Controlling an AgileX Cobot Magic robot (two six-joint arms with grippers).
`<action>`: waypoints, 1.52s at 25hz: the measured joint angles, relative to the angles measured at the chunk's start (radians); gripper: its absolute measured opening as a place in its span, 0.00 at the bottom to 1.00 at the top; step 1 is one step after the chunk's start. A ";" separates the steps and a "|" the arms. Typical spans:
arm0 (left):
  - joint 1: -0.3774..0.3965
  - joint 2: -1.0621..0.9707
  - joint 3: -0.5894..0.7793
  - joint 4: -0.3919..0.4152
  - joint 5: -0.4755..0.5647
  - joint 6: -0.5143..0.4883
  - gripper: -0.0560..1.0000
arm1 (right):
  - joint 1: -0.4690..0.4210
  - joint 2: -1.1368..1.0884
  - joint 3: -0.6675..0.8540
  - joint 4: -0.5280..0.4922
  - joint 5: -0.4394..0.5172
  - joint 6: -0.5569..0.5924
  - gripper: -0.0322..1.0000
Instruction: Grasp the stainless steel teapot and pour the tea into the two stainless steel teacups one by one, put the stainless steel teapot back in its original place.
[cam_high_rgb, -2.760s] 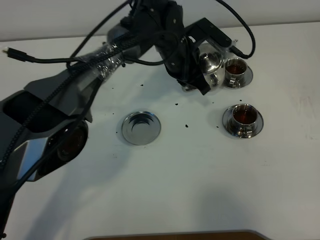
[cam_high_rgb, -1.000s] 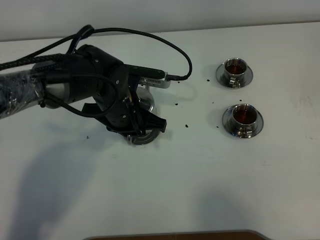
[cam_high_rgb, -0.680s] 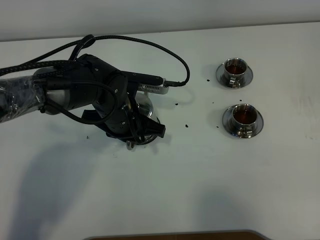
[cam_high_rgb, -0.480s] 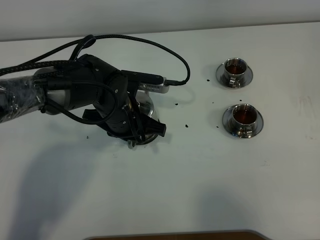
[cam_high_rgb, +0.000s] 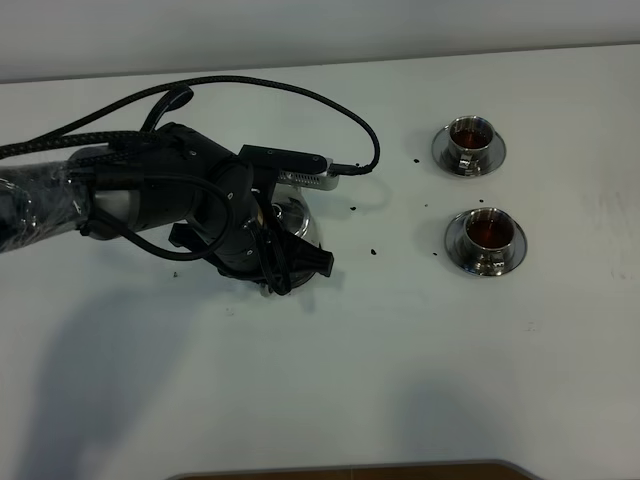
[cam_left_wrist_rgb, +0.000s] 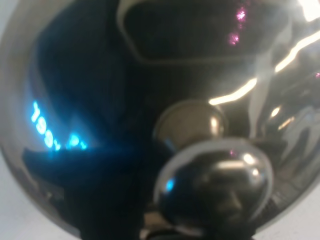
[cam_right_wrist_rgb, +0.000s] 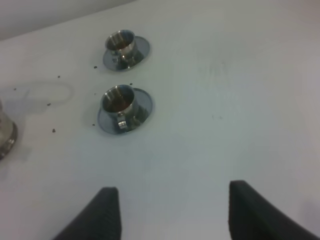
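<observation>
The stainless steel teapot (cam_high_rgb: 296, 219) stands left of centre on the table, mostly covered by my left arm. Its domed lid and knob (cam_left_wrist_rgb: 215, 185) fill the left wrist view. My left gripper (cam_high_rgb: 283, 262) is shut on the teapot at its near side; the handle is hidden under it. The round saucer of the original place is hidden beneath the teapot and gripper. The two stainless steel teacups (cam_high_rgb: 472, 139) (cam_high_rgb: 487, 233) stand on their saucers at the right, both holding brown tea. The right wrist view shows both cups (cam_right_wrist_rgb: 122, 43) (cam_right_wrist_rgb: 119, 103). My right gripper (cam_right_wrist_rgb: 174, 192) is open and empty.
Small dark tea specks (cam_high_rgb: 373, 251) dot the white table between teapot and cups. A black cable (cam_high_rgb: 340, 100) loops above the left arm. A sliver of the teapot's base (cam_right_wrist_rgb: 5, 134) shows at the edge of the right wrist view.
My left arm carried the teapot from beside the far cup back to the left and set it down over the saucer. In the last half second the arm only shifted slightly.
</observation>
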 joint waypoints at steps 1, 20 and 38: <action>0.000 0.000 0.000 0.000 0.000 0.000 0.28 | 0.000 0.000 0.000 0.000 0.000 0.006 0.50; 0.000 -0.039 0.001 0.001 0.064 0.009 0.58 | 0.000 0.000 0.000 0.000 0.000 0.000 0.50; 0.000 -0.632 0.201 0.106 0.627 0.064 0.56 | 0.000 0.000 0.000 0.000 0.000 0.000 0.50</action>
